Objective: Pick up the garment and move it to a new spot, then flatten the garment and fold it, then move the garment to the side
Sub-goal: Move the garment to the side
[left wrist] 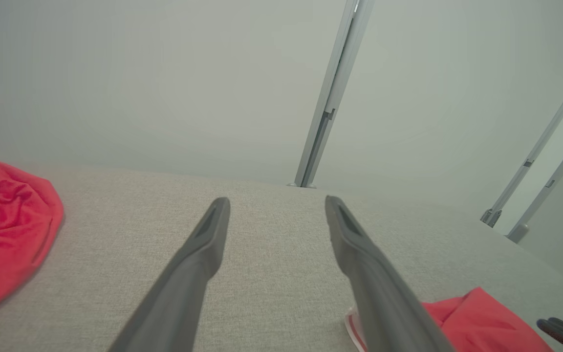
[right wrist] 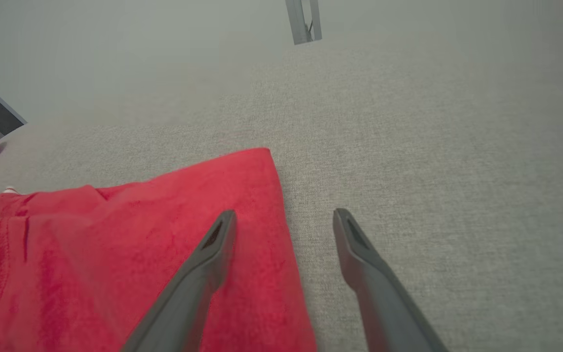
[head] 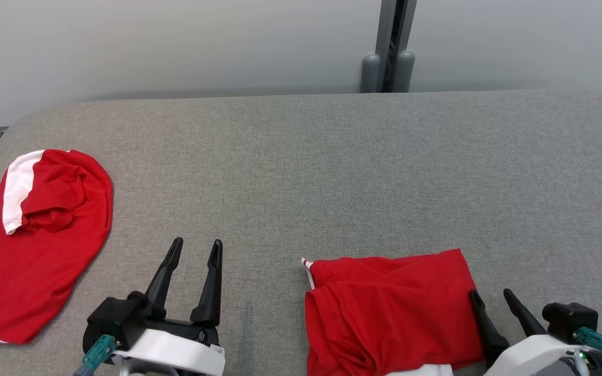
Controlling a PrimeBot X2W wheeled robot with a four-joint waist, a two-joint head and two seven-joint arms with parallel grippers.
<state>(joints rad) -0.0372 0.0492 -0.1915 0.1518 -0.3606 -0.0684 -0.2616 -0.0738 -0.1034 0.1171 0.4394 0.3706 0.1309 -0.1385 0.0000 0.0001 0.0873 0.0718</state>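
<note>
A grey cloth-covered worktop point(head: 332, 172) runs wide under the head view, with a pale wall point(head: 175, 42) and a grey upright post point(head: 392, 47) behind its far edge. Two red garments lie on it, well apart. The folded red garment point(head: 390, 308) sits at the near edge, right of centre, roughly rectangular with creases and a sliver of white trim at its far left corner. The crumpled red garment point(head: 34, 250) lies at the worktop's left end, bunched into a rounded heap with a white band on its upper part. The left claw point(head: 197, 243) hovers over bare worktop between the two garments, fingers spread apart and holding nothing; its own wrist view shows the left claw point(left wrist: 276, 200) above grey fabric only. The right claw point(head: 490, 293) is also spread wide and empty, straddling the folded garment's right edge: in its wrist view the right claw point(right wrist: 284, 213) has one finger over red cloth and the other over bare worktop. Whether that finger touches the cloth cannot be told.
</note>
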